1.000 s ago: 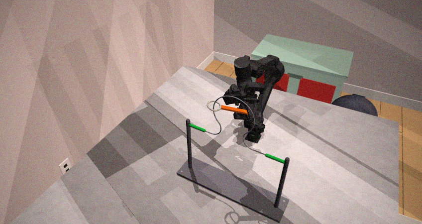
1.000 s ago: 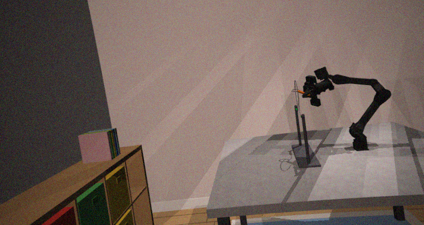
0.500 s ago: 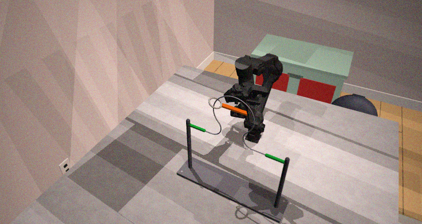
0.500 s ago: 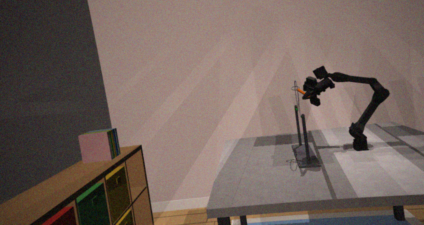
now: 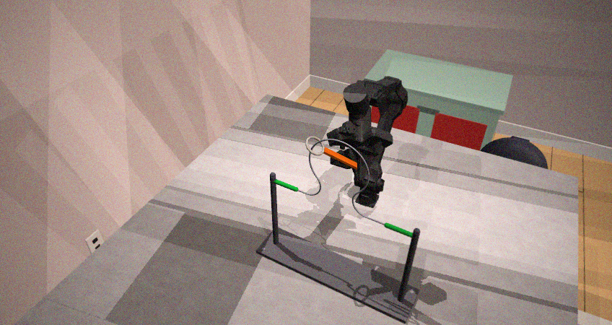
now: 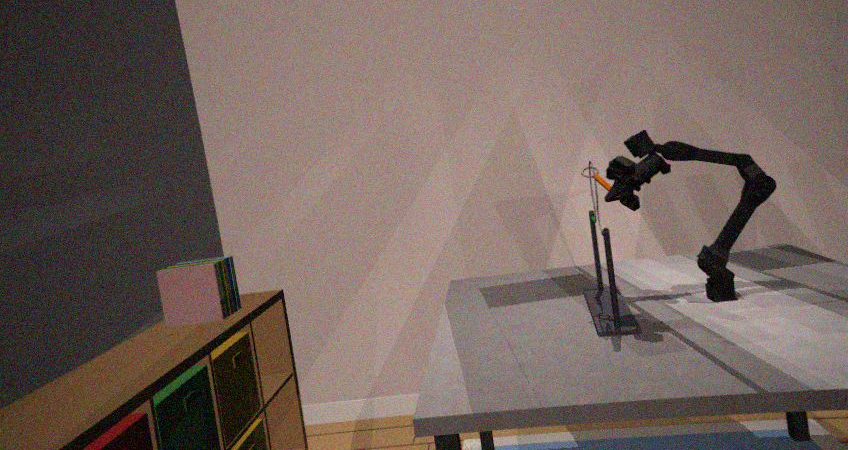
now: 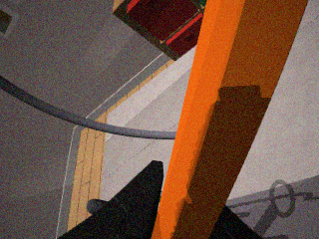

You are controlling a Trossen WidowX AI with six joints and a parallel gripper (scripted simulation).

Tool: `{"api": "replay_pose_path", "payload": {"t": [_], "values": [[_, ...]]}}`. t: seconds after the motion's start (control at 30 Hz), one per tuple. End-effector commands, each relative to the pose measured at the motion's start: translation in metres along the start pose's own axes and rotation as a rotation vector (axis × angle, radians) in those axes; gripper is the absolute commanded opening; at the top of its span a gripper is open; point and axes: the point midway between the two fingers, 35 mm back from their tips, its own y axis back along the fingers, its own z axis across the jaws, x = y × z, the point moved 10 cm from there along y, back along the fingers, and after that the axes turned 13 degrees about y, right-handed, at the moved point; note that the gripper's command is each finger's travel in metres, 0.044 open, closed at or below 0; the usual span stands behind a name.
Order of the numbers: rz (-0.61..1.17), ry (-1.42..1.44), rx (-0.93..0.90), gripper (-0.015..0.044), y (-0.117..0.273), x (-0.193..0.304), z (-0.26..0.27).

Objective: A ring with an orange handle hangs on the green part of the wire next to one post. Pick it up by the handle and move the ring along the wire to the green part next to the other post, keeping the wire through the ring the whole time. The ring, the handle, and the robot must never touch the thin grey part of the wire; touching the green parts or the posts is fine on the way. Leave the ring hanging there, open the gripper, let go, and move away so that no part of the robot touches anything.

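Note:
The pale ring [image 5: 307, 146] [image 6: 583, 172] is around the thin grey wire [image 5: 368, 171] at the upper left of its arch in the top view; its gap to the wire is too small to judge. Its orange handle [image 5: 340, 157] [image 6: 602, 182] [image 7: 199, 124] slopes down from the ring to my gripper [image 5: 353, 163] [image 6: 614, 194] [image 7: 165, 171], which is shut on it. In the top view one green part [image 5: 285, 185] joins the left post [image 5: 274, 210], the other green part [image 5: 399, 229] the right post [image 5: 409, 266]. A grey curve crosses behind the handle in the wrist view.
Both posts stand on a dark base plate [image 5: 343, 261] on the grey table [image 5: 515, 235] [image 6: 535, 350]. The arm reaches from the table behind the wire. A shelf [image 6: 261, 303] stands left in the exterior view. A green cabinet [image 5: 450, 81] stands beyond the table.

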Motion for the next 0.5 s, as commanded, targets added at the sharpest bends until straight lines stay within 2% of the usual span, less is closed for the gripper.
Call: {"api": "replay_pose_path", "payload": {"t": [0.0, 0.47], "values": [[-0.004, 0.043, 0.026, -0.0150, 0.0000, -0.0018, 0.0024], [-0.001, 0.190, 0.133, -0.0150, -0.0012, 0.0000, 0.0056]]}}
